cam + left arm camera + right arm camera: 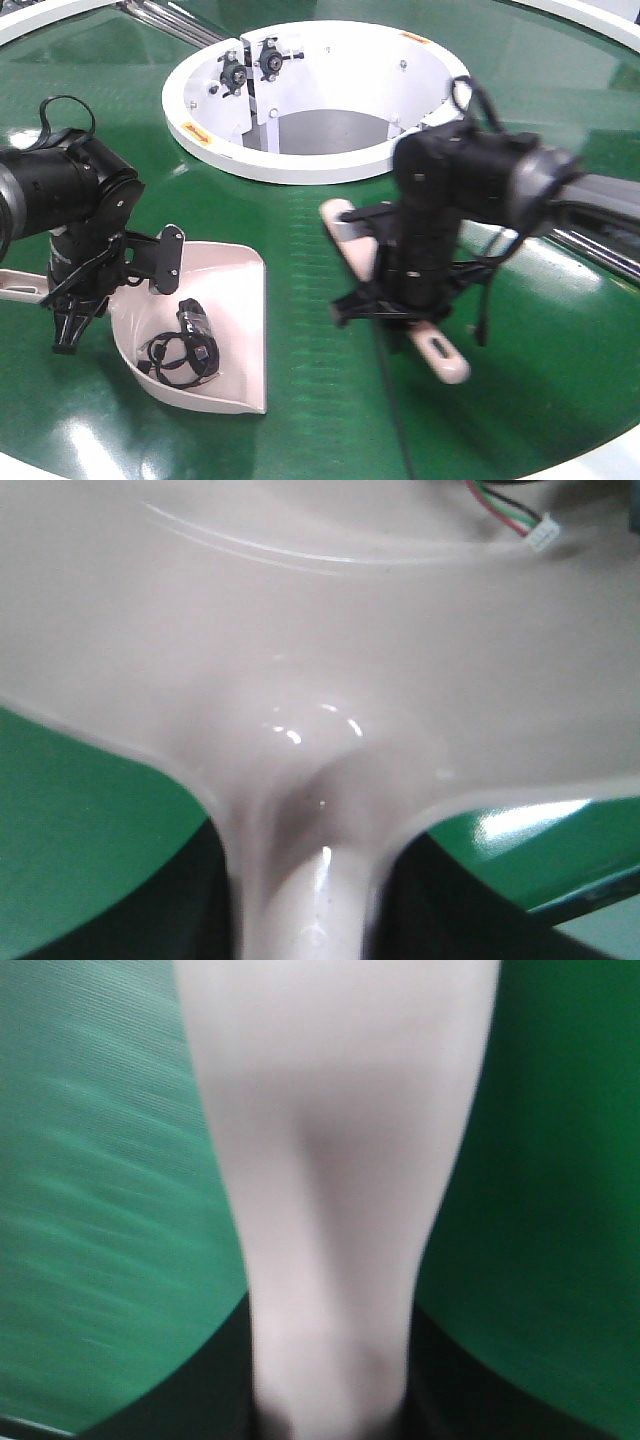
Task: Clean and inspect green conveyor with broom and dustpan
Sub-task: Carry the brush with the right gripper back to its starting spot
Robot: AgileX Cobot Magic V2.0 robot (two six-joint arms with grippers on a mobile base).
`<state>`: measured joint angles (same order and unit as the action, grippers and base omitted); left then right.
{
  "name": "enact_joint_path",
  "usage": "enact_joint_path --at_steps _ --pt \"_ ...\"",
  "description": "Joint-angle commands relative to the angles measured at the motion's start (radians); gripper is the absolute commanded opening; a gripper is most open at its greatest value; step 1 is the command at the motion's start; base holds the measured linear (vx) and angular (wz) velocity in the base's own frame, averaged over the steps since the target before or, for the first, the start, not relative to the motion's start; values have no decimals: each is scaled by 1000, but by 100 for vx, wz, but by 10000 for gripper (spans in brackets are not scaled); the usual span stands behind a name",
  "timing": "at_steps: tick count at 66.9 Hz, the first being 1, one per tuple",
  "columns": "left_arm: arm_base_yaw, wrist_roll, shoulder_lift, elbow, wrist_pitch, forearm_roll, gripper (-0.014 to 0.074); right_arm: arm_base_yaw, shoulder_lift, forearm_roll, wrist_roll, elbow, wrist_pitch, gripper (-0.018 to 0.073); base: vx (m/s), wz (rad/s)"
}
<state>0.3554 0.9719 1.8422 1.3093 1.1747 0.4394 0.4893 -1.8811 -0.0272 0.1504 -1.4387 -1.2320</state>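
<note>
Between the left gripper's (305, 920) jaws sits the neck of the dustpan (235, 300) handle. Dark jaw faces press it from either side, so this gripper is clamped on the dustpan. The scoop spreads out ahead of the gripper and appears to rest on the conveyor (300, 430), with its open lip turned toward the right gripper (400, 300). Inside the scoop, just ahead of the left gripper, lies a small black gadget (195, 330) with looped wires. The left wrist view catches a wire ending in a white plug (541, 535) on the pan floor.

The right gripper is closed around the broom (345, 230), pinching its handle partway along. Its wrist view shows the pale handle running straight out between two dark jaws. The head end pokes out beyond the gripper toward the hub (300, 168), and the slotted tail sticks out behind it. The bristles are hidden, so I cannot tell whether they touch the conveyor. The broom is apart from the dustpan's lip, with bare green between.

By my reading the task is well along: both tools are in hand and one piece of litter lies in the pan. Much of the conveyor is out of frame. What is left is likely inspecting the rest and sweeping anything found into the pan.
</note>
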Motion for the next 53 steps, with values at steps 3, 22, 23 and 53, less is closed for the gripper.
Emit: enact_joint_path --at_steps 3,22,23,53 --pt "8 -10 -47 28 -3 8 -6 -118 126 27 -62 85 3 -1 0 0" --pt "8 -10 -47 28 -3 8 -6 -319 190 27 -126 233 60 -1 0 0" --pt "8 -10 -47 28 -3 8 -6 -323 190 27 -128 238 62 -1 0 0" --pt "8 -10 -47 28 -3 8 -6 -325 187 54 -132 273 104 9 0 0"
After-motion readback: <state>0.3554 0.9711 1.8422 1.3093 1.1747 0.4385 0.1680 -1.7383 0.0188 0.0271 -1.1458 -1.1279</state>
